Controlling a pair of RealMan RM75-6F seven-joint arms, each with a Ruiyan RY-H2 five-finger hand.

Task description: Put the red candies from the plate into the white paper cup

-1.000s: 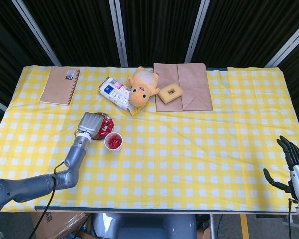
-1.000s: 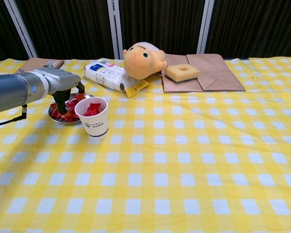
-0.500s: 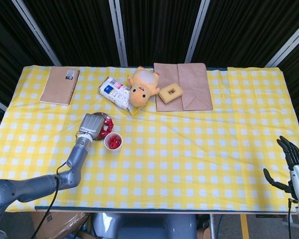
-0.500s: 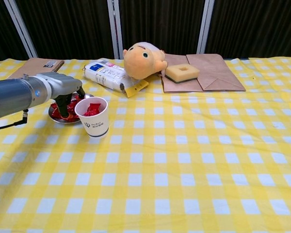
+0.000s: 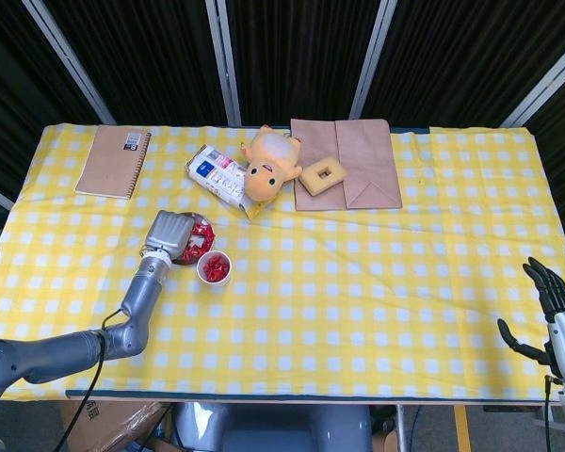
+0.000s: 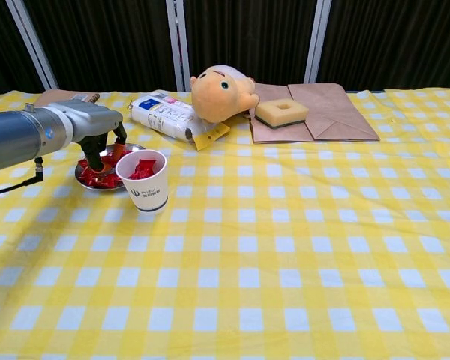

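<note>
Chest view: left hand (image 6: 90, 127) fingers (image 6: 94, 159) hide grasp over plate (image 6: 86, 180).

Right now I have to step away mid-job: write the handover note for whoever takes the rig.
Left hand: over the plate, fingers pointing down at the red candies; whether it holds one cannot be told.
Right hand: idle at the table's near right edge, open, holding nothing.
White paper cup: upright beside the plate, some candies already inside.
Left to do: move the remaining candies from plate to cup.
</note>
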